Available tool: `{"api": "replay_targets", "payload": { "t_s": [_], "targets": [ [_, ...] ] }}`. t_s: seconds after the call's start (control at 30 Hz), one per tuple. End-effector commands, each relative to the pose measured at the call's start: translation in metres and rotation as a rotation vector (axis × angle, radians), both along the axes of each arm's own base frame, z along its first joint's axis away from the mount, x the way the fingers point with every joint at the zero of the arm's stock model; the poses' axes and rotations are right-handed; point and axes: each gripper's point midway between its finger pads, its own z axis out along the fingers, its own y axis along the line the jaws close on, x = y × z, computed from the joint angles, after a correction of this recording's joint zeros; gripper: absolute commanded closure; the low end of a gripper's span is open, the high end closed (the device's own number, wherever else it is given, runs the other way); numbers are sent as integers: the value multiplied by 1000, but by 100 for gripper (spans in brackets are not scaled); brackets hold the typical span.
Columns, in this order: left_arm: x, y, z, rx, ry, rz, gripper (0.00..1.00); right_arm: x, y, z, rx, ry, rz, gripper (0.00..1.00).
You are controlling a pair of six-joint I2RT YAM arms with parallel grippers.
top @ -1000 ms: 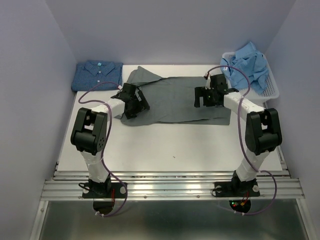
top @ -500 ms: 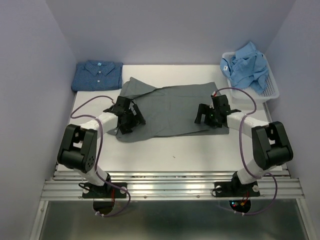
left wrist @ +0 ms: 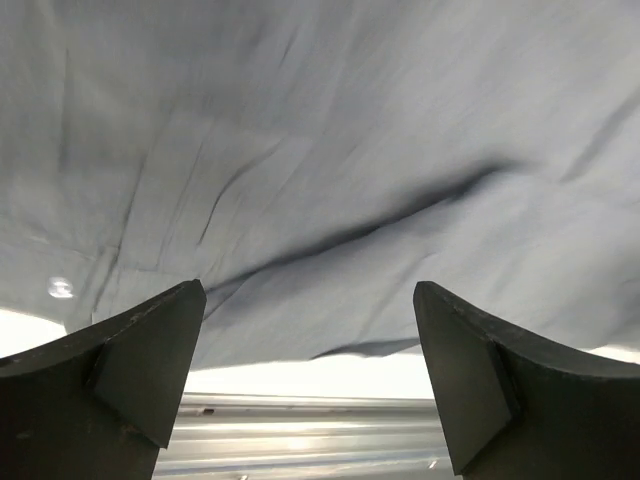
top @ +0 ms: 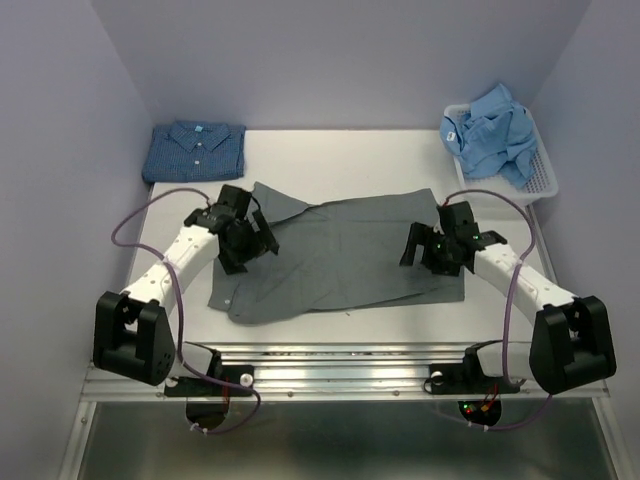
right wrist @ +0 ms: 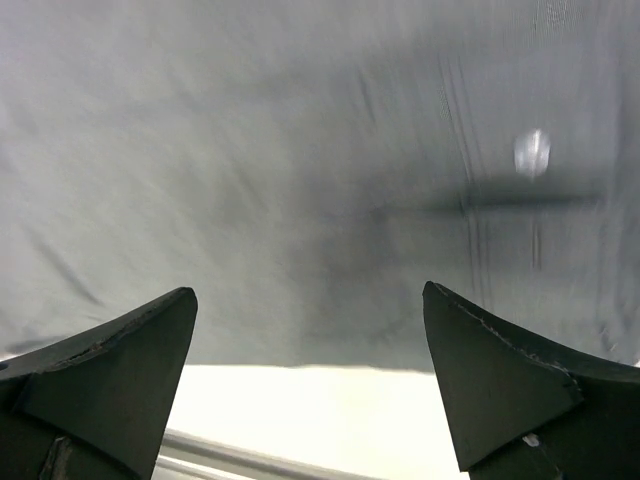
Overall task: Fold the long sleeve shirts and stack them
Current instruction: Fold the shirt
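Though the dark blue shirt [top: 195, 153] shows a tag [top: 199, 128], it's unreadable.

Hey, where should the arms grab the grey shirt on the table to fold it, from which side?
Probably the grey shirt by its near edge, one corner per arm, coming down from above. It lies flat on the table, so only an edge can be pinched; the open left tool and right tool hover over it.

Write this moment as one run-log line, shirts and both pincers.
grey shirt: spread on table | dotted blue shirt: folded, far left | light blue shirt: crumpled in basket | left pincer: open, empty | right pincer: open, empty
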Motion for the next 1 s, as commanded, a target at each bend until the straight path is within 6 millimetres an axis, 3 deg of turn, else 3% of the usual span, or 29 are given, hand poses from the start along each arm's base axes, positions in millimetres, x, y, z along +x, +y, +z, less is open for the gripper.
{"api": "replay_targets", "payload": {
  "t_s": [0.0,0.07,0.13,0.17,0.2,0.23,0.27,0.3,0.33,0.37,0.4,0.43,0.47,0.5,0.53,0.63,0.67,0.73,0.83,0.97],
  "targets": [
    [73,26,66,155,-219,48,1,58,2,74,-24,-251,9,0],
    [104,50,78,231,-264,116,1,74,1,87,-45,-298,2,0],
    [126,57,82,251,-302,110,1,83,-5,88,-84,-306,-19,0],
    [147,58,94,252,-366,99,1,89,-4,94,-86,-319,-16,0],
    [159,58,84,251,-357,71,1,92,-4,94,-86,-318,-16,0],
    [180,54,97,226,-421,36,1,97,-8,88,-112,-304,-34,0],
    [192,53,99,236,-442,-3,1,99,-7,88,-114,-303,-30,0],
    [205,53,81,274,-417,-77,1,104,-7,87,-120,-299,-34,0],
    [217,52,81,286,-434,-106,1,106,-7,87,-122,-299,-39,0],
    [237,46,93,280,-485,-133,1,108,-8,87,-127,-299,-45,0],
    [248,41,69,277,-436,-170,1,110,-8,87,-132,-298,-52,0],
    [256,38,77,274,-440,-213,1,114,-11,87,-148,-299,-66,0],
    [257,31,55,252,-381,-251,1,114,-12,86,-154,-298,-64,0],
    [255,30,51,250,-360,-260,1,115,-14,84,-164,-295,-68,0],
    [246,35,34,266,-318,-254,1,115,-14,82,-169,-288,-69,0],
    [228,40,29,262,-315,-224,1,113,-15,78,-174,-274,-61,0],
    [217,38,16,241,-298,-227,1,112,-15,76,-175,-270,-58,0],
    [209,36,20,220,-328,-219,1,111,-15,72,-186,-263,-48,0],
    [207,17,28,138,-385,-282,1,112,-17,65,-209,-246,-31,0],
    [202,8,20,145,-366,-352,1,112,-17,58,-218,-227,-12,0]
  ]
}}
